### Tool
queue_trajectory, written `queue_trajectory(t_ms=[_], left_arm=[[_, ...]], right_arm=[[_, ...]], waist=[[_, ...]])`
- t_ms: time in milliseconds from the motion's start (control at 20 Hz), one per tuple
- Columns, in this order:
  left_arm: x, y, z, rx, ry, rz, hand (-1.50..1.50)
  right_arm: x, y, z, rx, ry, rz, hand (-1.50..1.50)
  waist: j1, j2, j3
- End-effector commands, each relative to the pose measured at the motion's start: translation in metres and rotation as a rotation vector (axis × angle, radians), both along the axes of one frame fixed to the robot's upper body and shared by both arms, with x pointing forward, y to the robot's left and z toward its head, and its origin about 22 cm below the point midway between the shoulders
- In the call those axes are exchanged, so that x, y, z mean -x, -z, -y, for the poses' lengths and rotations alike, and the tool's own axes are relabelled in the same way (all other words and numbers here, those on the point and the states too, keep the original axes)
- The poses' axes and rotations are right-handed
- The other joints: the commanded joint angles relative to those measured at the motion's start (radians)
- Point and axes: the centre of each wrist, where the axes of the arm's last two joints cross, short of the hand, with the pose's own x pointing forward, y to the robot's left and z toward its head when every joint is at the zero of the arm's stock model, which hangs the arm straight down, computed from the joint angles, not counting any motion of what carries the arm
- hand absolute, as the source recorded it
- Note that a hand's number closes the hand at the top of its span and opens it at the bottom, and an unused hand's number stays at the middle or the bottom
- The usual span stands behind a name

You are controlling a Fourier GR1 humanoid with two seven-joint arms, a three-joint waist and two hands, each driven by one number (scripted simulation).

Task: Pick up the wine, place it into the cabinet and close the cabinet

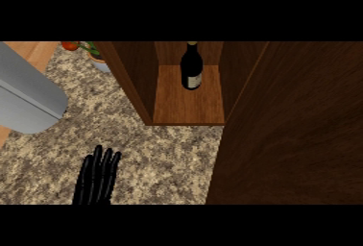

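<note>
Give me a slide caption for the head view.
Wine bottle upright inside the open cabinet, door unclosed; left hand resting open.

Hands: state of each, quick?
Left hand: open, fingers straight, holding nothing, low over the counter.
Right hand: not in view.

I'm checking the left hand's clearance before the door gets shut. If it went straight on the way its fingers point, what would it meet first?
Probably the cabinet's left side wall: the left hand points up the view over bare granite counter, angled slightly right toward the cabinet. Depth is unclear.
</note>
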Motion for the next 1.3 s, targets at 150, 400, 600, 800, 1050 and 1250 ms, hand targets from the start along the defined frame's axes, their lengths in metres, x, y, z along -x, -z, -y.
queue_trajectory(t_ms=[150, 400, 600, 800, 1050, 1250], left_arm=[[-0.005, -0.001, -0.033, -0.008, -0.035, 0.014, -1.50], [-0.005, -0.025, -0.062, 0.009, -0.077, 0.038, -1.50], [-0.012, -0.033, -0.085, 0.007, -0.093, 0.045, -1.50], [-0.010, -0.025, -0.113, 0.010, -0.108, 0.039, -1.50], [-0.012, -0.025, -0.136, -0.015, -0.116, 0.034, -1.50], [-0.006, -0.040, -0.147, -0.039, -0.108, 0.022, -1.50]], right_arm=[[0.031, -0.001, -0.010, -0.140, -0.195, -0.130, 1.50], [0.052, -0.001, -0.021, -0.164, -0.251, -0.203, 1.50], [0.048, -0.001, -0.042, -0.070, -0.383, -0.124, 1.50], [0.055, -0.013, -0.053, -0.063, -0.431, -0.110, 1.50], [0.068, -0.009, -0.081, -0.084, -0.461, -0.132, 1.50], [0.071, -0.004, -0.102, -0.099, -0.482, -0.131, 1.50]], waist=[[-0.004, 0.000, -0.001], [-0.006, -0.005, -0.001], [-0.001, -0.005, -0.001], [0.003, -0.003, -0.003], [-0.007, -0.007, -0.003], [-0.001, -0.008, -0.002]])
